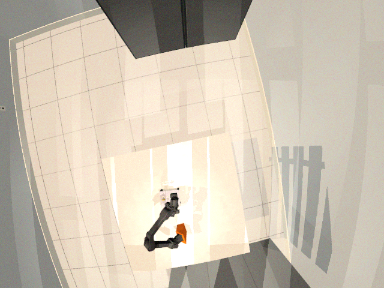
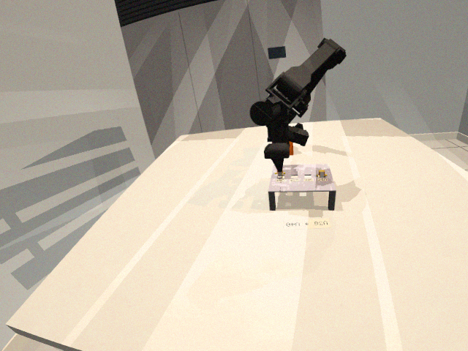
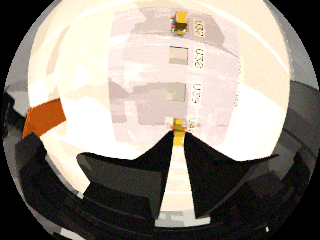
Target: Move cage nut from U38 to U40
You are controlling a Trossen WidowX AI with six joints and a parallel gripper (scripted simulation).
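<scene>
The gripper (image 1: 174,194) (image 2: 279,174) (image 3: 178,134) grips the nut (image 2: 279,175) (image 3: 178,131) between its fingertips at U40, the other nut (image 2: 321,174) (image 3: 180,21) well apart from it, beyond open holes U39 (image 3: 176,92) and U38 (image 3: 178,55).

— How is the cage nut (image 2: 279,174) (image 3: 178,131)?
— It is small, yellow with orange sides, pinched by the fingers (image 2: 279,170) at U40; its seating I cannot tell.
— And the other nut (image 2: 321,174) (image 3: 180,21)?
— Also yellow, at U37, standing nearer the rail plate's (image 2: 302,185) (image 3: 135,65) opposite end.
— Where on the desk (image 1: 216,186) (image 2: 227,283)?
— Away from all edges.
</scene>
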